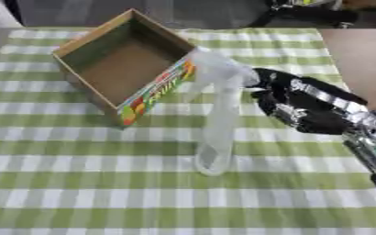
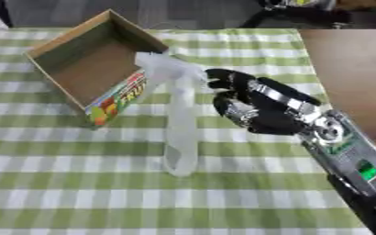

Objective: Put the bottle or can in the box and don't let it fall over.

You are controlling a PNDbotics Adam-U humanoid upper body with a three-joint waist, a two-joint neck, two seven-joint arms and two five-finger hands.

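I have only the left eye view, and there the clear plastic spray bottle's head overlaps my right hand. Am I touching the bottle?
Observer: The right eye view separates them. The clear plastic spray bottle stands with green-and-white checked cloth showing between its body and the black-and-silver right hand. Up at the spray head they nearly meet, and I cannot tell if they touch.
Operator: My forearm is cut off at the frame's edge. Where does it run?
Observer: The right eye view shows it down to the bottom edge. The forearm, with a small green light on it, runs above the cloth's right border, beside the bare brown tabletop.
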